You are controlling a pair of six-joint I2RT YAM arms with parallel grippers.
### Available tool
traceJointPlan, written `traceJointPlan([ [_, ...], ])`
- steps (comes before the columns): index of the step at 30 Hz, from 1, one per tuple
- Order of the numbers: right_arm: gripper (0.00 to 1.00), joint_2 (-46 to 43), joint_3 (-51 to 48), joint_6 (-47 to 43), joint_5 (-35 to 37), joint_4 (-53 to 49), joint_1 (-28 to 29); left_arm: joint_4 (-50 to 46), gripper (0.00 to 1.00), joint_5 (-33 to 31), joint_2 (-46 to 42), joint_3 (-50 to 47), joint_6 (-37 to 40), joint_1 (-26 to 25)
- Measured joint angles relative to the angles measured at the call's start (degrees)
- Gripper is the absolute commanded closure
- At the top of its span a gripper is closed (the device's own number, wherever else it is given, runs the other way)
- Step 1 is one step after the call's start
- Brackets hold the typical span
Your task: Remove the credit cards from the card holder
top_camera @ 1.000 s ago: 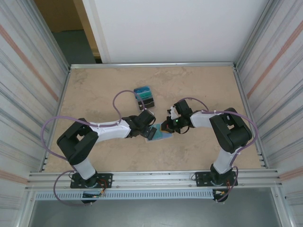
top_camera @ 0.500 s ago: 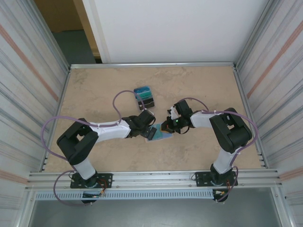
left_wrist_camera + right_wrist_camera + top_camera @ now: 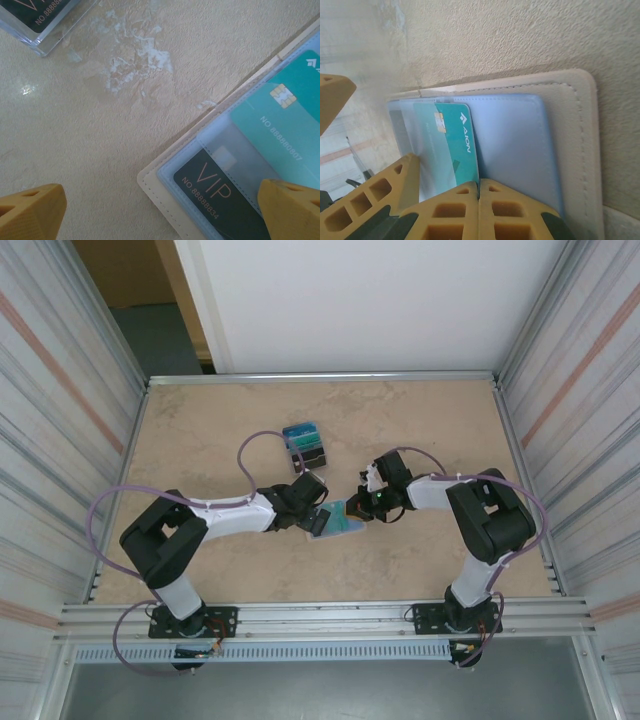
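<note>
Lying open in the middle of the table (image 3: 200, 430), the card holder (image 3: 336, 523) sits between both claws. The right gripper (image 3: 479, 200) is pinched closed on the teal card (image 3: 462, 145) at its right side, while the left gripper (image 3: 318, 515) gapes wide over its left corner.

A robotics lab test cell. 2 robot arms (image 3: 225, 515) stand bolted to an aluminium rail (image 3: 320, 612) at a beige table (image 3: 200, 430), boxed in by striped, curtain-like side walls (image 3: 60, 390).
</note>
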Motion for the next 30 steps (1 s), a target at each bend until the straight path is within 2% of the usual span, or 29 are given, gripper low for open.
traceJointPlan([
  [20, 1.0, -4.4, 0.1, -3.1, 4.4, -6.1, -0.4, -3.1, 0.01, 0.0, -3.9, 1.0, 2.6, 0.0],
  [30, 1.0, -5.5, 0.5, -3.8, 5.0, -8.2, -0.4, -2.6, 0.01, 0.2, -2.2, 4.7, 4.1, -0.7],
])
